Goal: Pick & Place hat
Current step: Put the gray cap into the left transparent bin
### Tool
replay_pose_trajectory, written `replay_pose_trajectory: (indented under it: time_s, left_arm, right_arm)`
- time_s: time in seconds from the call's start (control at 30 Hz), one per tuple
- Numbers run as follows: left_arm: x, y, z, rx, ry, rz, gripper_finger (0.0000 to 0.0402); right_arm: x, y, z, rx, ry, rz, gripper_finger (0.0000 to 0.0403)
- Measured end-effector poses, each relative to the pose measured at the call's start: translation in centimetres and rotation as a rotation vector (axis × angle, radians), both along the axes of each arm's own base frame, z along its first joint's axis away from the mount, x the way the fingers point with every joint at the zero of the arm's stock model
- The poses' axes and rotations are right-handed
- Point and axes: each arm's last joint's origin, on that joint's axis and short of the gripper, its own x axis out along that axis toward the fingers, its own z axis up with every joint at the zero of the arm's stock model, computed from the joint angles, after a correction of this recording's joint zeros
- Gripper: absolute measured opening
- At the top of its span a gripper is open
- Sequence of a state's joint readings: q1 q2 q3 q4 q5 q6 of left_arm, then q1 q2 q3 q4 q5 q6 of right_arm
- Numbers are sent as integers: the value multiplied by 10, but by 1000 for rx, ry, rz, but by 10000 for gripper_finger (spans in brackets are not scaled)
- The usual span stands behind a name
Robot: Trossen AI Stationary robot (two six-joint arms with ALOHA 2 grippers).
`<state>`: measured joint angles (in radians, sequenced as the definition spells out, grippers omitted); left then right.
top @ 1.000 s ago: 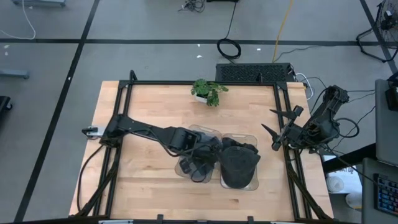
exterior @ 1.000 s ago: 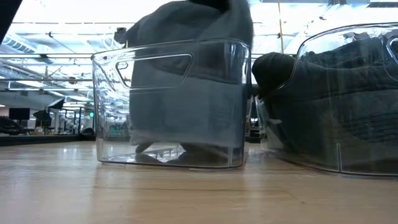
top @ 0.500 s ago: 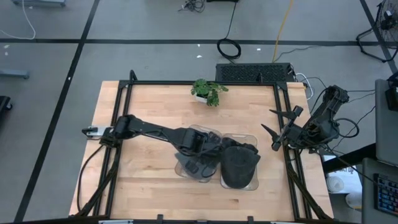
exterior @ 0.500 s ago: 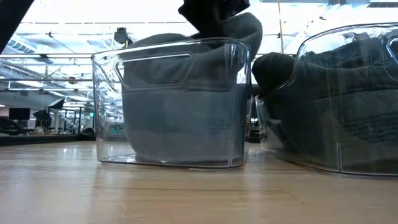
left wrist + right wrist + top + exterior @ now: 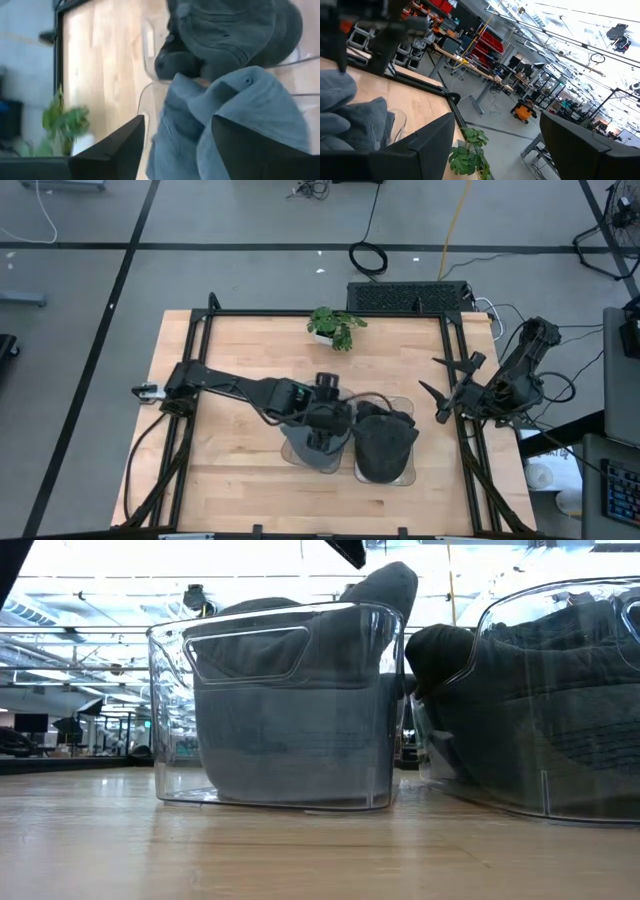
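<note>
- The grey hat (image 5: 290, 710) now sits down inside the left clear bin (image 5: 170, 720), filling it nearly wall to wall, with one fold poking up over the rim on the side nearest the other bin. A second ago it was still bunched up high above the rim with the gripper on it, so it has dropped and settled.
- The left gripper (image 5: 322, 418) has let go: its fingers (image 5: 115, 150) are spread apart with nothing between them, and it has lifted clear of the cloth. Half a second back it was still pinching the top of the hat.
- My read: the place part is basically done for this hat, but the arm isn't finished over this bin yet.
- The second clear bin (image 5: 408, 470) right next door holds a darker hat (image 5: 385, 445), touching nothing the arm is doing.
- The right gripper (image 5: 440, 402) is parked at the table's right edge, fingers wide and empty, same as before.
- View differences: the low view shows how deep the hat sits and that only a dark tip of the gripper remains above it. The high view can't show that depth, but it shows which arm is over which bin. The left wrist view shows the gap between fingers and cloth, plus the little plant (image 5: 62, 125) at the far edge.
</note>
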<state>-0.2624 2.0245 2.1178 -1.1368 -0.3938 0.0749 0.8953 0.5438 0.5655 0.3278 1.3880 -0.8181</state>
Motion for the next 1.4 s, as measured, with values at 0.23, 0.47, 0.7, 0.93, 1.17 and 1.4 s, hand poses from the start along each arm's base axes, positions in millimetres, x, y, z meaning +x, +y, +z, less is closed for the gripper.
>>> replay_pose_trajectory:
  time_s: [0.23, 0.47, 0.7, 0.93, 1.17, 1.4]
  left_arm:
    - [-40, -20, 4, -146, 166, 212, 222]
    - [-57, -59, -20, -140, 285, 182, 19]
    - [-57, -56, -79, -76, 360, 263, 5]
    - [-47, -33, -95, 45, 336, 228, 5]
    - [-25, -11, -86, 127, 201, 154, 3]
    - [-8, 11, -108, -19, 164, 89, 5]
  right_arm:
    - [1, 1, -5, 23, -12, 0, 281]
    - [0, 0, -3, 43, -30, 3, 281]
    - [1, 1, -3, 56, -46, 35, 281]
    - [1, 1, -3, 66, -53, 37, 281]
    - [1, 1, -3, 67, -53, 34, 281]
    - [1, 1, -3, 67, -52, 32, 281]
